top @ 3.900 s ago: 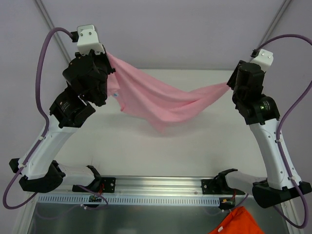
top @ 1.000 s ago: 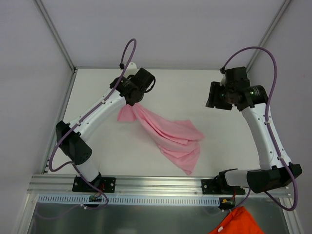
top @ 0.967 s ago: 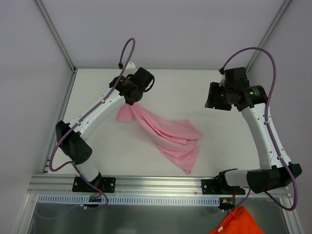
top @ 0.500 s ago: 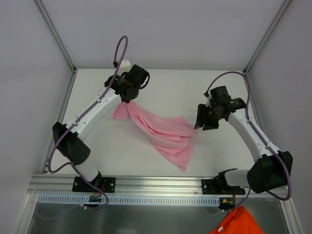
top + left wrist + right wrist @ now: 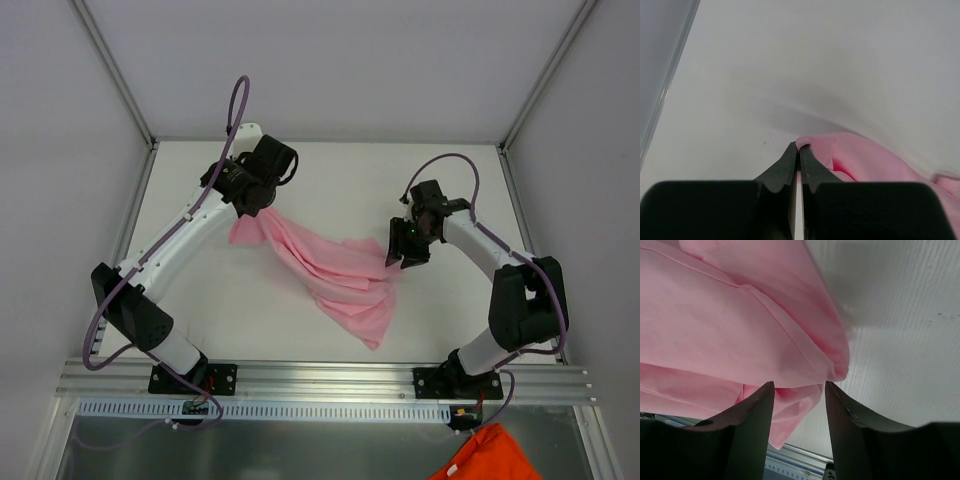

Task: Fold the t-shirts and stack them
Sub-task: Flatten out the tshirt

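One t-shirt point(image 5: 330, 272), plain light pink, was all I had on the surface point(image 5: 200, 300), and it lay bunched in a long diagonal band between my two arms.

At the far-left end of that band I had the left end effector point(image 5: 256, 203) pointing down at the cloth. Through its wrist camera, the left end effector point(image 5: 800, 149) had its fingers point(image 5: 785, 167) pressed together, with a small rolled edge of the t-shirt point(image 5: 865, 160) pinched right at the tips. The rest of the fabric trailed off to the right of those tips. Bare white surface point(image 5: 790, 65) stretched ahead of them and to their left.

From that pinched corner the shirt ran down and to the right in loose folds, widening as it went. Its lowest corner lay nearer the arm bases than either end effector.

On the right, the right end effector point(image 5: 397, 252) sat at the shirt's right edge, low over the cloth. Its wrist camera showed the right end effector point(image 5: 799, 385) with its fingers point(image 5: 755, 412) standing apart. A folded pink edge of the t-shirt point(image 5: 730, 325) lay in the gap beyond them, and most of the fabric spread out to their left. I could not tell whether either finger touched the cloth. Bare surface point(image 5: 910, 340) lay to their right.

Well behind the right arm's base, past the near rail point(image 5: 320, 378), a bit of orange cloth point(image 5: 485, 455) showed.
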{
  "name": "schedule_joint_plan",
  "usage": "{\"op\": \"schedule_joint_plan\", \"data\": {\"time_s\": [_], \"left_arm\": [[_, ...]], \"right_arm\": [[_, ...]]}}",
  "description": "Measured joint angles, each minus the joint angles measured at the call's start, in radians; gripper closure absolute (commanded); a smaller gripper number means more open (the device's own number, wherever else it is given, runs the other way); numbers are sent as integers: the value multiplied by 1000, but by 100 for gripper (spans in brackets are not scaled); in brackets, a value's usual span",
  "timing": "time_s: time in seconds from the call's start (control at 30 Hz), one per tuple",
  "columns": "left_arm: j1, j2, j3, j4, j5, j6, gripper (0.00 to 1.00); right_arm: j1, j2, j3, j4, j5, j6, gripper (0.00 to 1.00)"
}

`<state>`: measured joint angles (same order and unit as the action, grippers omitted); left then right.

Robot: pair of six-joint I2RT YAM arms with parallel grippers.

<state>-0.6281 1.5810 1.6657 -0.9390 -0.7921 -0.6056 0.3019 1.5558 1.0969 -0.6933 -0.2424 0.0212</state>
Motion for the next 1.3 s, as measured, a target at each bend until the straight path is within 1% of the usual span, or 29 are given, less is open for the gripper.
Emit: {"op": "schedule_joint_plan", "data": {"time_s": [0.3, 0.57, 0.73, 1.0, 1.13, 1.3], "left_arm": [[0, -48, -19, 2, 1, 31, 100], [0, -73, -40, 10, 4, 49, 100], [0, -74, -50, 19, 12, 62, 100], [0, -74, -55, 32, 26, 79, 100], [0, -74, -55, 40, 26, 89, 100], [0, -77, -55, 45, 26, 106, 100]], "right_arm": [[28, 81, 8, 42, -2, 0, 51], [45, 106, 14, 61, 7, -8, 51], [54, 107, 17, 64, 52, -39, 51], [57, 111, 114, 61, 157, -69, 50], [57, 143, 170, 63, 163, -86, 49], [57, 187, 174, 61, 144, -89, 49]]}}
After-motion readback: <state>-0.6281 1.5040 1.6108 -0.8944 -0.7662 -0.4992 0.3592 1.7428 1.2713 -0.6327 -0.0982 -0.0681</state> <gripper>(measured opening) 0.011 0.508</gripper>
